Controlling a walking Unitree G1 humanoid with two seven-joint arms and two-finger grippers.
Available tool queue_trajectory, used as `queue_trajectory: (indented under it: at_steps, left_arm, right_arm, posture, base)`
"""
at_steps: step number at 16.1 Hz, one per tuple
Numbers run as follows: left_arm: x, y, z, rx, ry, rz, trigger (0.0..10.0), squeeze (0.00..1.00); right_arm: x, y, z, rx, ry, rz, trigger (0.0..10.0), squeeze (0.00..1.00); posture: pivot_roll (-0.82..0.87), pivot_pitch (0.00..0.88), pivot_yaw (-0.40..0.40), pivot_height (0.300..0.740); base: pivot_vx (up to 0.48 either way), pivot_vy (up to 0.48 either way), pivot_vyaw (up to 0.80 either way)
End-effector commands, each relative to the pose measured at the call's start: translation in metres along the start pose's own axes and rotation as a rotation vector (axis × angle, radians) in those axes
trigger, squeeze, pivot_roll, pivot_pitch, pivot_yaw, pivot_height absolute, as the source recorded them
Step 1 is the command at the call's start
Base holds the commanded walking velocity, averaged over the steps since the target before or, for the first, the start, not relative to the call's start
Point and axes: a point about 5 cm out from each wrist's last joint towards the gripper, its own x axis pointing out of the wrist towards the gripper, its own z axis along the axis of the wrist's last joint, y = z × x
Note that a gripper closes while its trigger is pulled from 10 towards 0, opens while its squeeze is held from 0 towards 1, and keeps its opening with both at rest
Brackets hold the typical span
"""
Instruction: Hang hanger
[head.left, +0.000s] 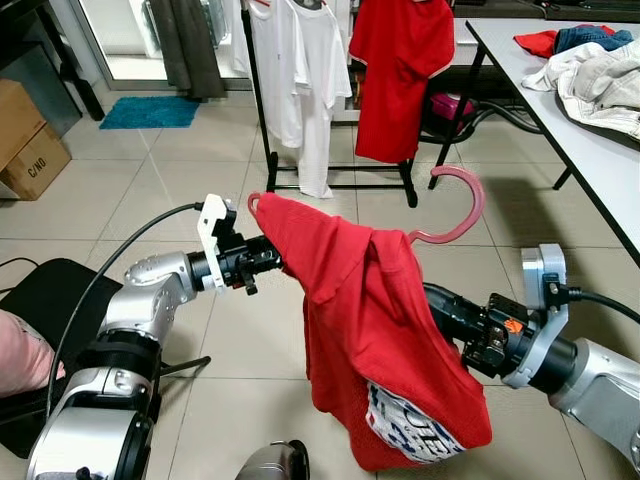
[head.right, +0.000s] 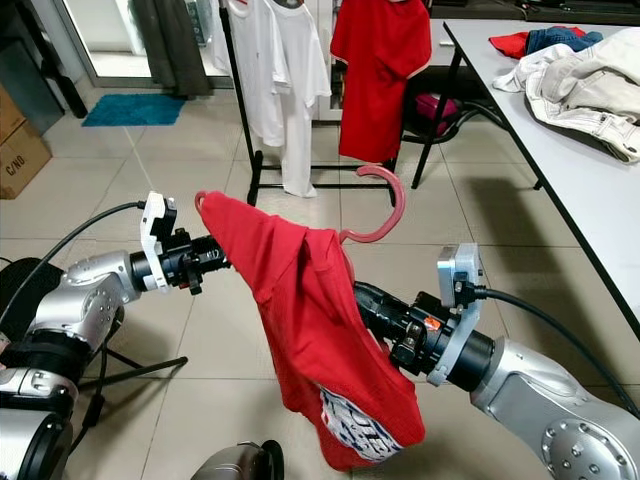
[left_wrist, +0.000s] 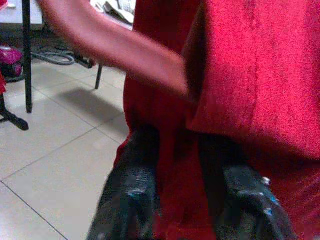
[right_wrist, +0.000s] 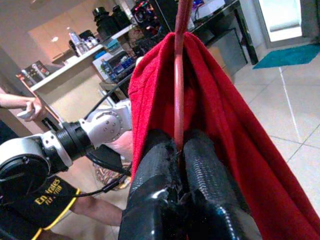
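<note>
Red cloth dominated the near scene: a red T-shirt draped over a pink hanger was held up between both arms, above the tiled floor. The right hand was closed on the hanger's thin pink bar, its two black fingers pinching it where the shirt folded over. The left hand was open at the shirt's left shoulder end, red fabric visible between its fingers. The hanger's hook curved up and to the right, free of the cloth. White and blue print showed low on the shirt, too crumpled to read. Farther off stood a black clothes rack with white garments and another red shirt hanging. On the far left sat a cardboard box marked "C/NO". To the right, a white surface carried a heap of clothes. A person's dark shorts bore yellow lettering, only partly legible.
</note>
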Motion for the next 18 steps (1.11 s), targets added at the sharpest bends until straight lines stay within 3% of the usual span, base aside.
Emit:
queue_trajectory:
  at_steps: [1, 7, 16, 18]
  left_arm:
    - [-0.003, 0.000, 0.001, -0.008, -0.011, 0.008, 0.0, 0.00]
    - [-0.006, 0.005, 0.003, -0.007, -0.043, 0.083, 0.0, 0.00]
    - [-0.019, 0.016, 0.007, -0.008, -0.199, 0.289, 0.0, 0.00]
    - [-0.023, 0.014, 0.000, -0.025, -0.178, 0.294, 0.0, 0.00]
  right_arm:
    - [0.001, 0.006, 0.005, -0.033, -0.012, 0.038, 10.0, 0.00]
    - [0.001, 0.007, 0.004, -0.031, -0.015, 0.033, 10.0, 0.00]
    - [-0.001, 0.002, 0.002, -0.031, -0.023, -0.018, 10.0, 0.00]
    - [-0.002, 0.001, 0.001, -0.029, -0.024, -0.031, 10.0, 0.00]
  posture:
    - [-0.03, 0.070, 0.065, 0.740]
    - [-0.02, 0.070, 0.068, 0.740]
    - [-0.03, 0.053, 0.087, 0.740]
    - [-0.03, 0.048, 0.091, 0.740]
  base:
    - [0.000, 0.000, 0.00]
    - [0.000, 0.000, 0.00]
    - [0.000, 0.000, 0.00]
    - [0.000, 0.000, 0.00]
